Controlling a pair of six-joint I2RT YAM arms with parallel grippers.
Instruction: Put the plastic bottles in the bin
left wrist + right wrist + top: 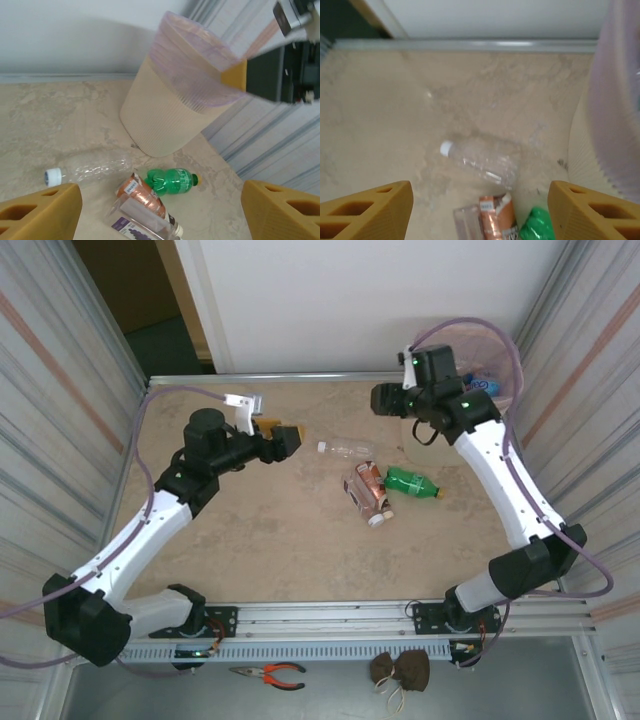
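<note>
Clear bottle [480, 162] lies ahead, between right fingers [367, 210].

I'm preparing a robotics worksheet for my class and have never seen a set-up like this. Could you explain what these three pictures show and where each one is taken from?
These are two robot arms bolted at the near edge of a table, each ending in a two-finger gripper. The overhead picture looks down from above and behind them, and shows the left gripper and the right gripper over the table. The other two pictures come from small cameras on the wrists. The orange blocks in their bottom corners are each gripper's own fingers. Both grippers are open and hold nothing. On the table lie a clear bottle, a green bottle and two crushed bottles next to the green one. The beige bin, lined with a pink bag, stands at the far right.
</note>
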